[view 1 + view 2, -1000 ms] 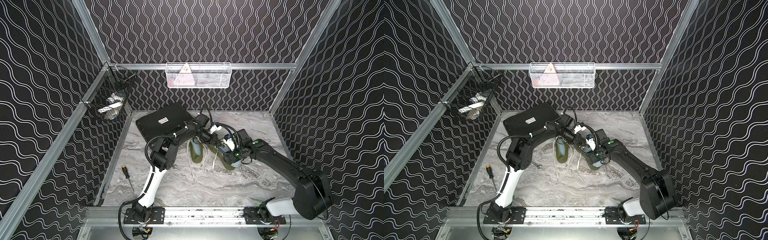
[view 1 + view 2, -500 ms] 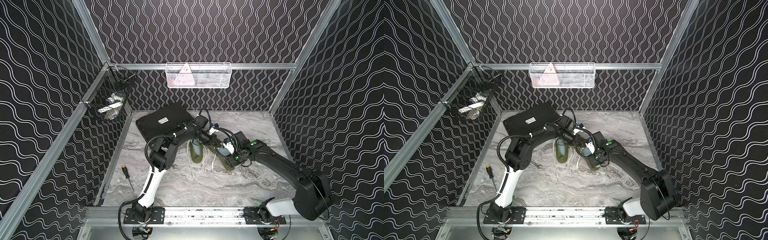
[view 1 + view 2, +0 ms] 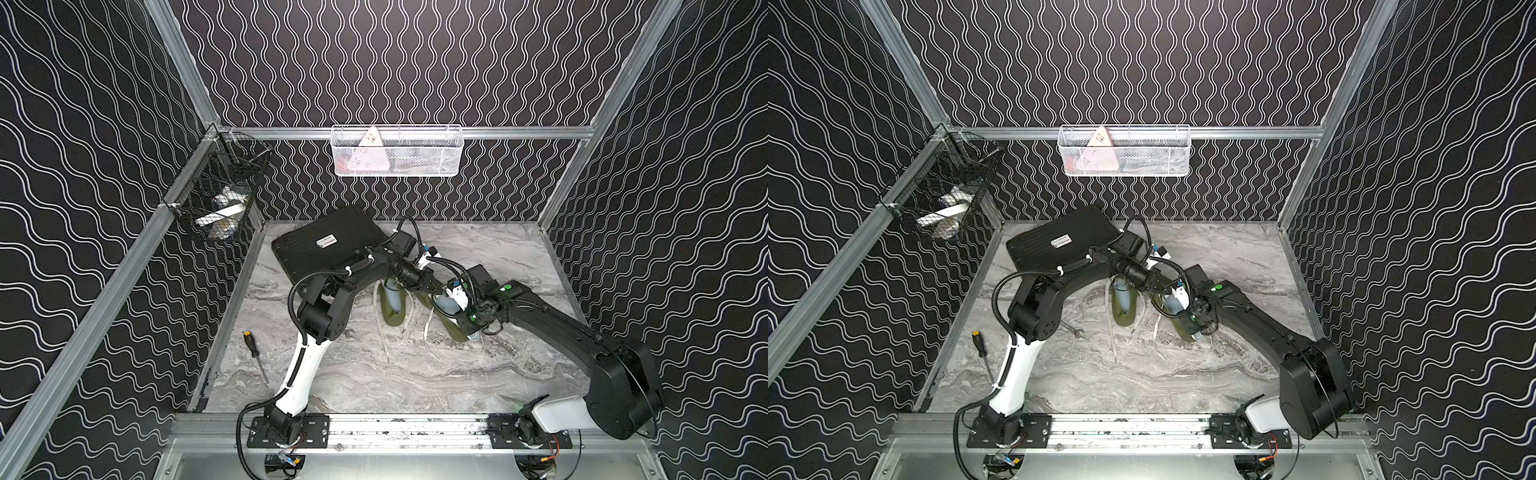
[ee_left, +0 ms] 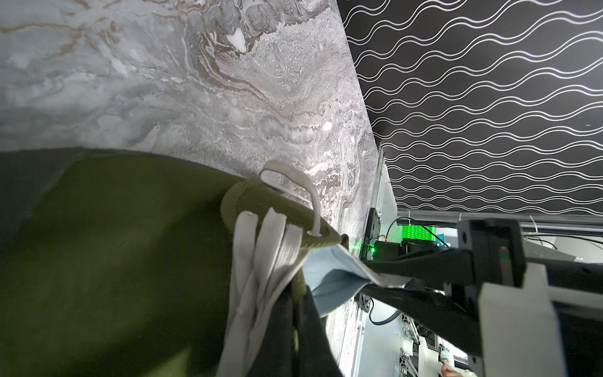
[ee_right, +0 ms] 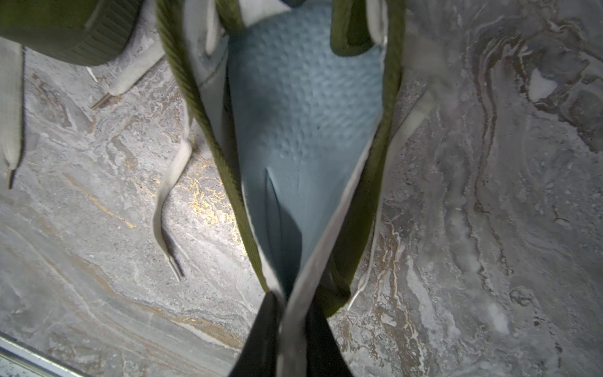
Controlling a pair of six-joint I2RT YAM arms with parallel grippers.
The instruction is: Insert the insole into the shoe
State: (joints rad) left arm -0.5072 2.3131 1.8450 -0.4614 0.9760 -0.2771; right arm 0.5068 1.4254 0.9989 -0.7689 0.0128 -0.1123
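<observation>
Insole heel inside right end effector

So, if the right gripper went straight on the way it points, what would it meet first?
The right gripper, shut on the heel edge of the insole, points into the shoe. Going straight on, it would first push into the insole itself, probably before the shoe's lining; depth is unclear.

Both top views peer down from high at six o'clock toward twelve; wrist cameras crowd in close, both on the shoe.
</observation>
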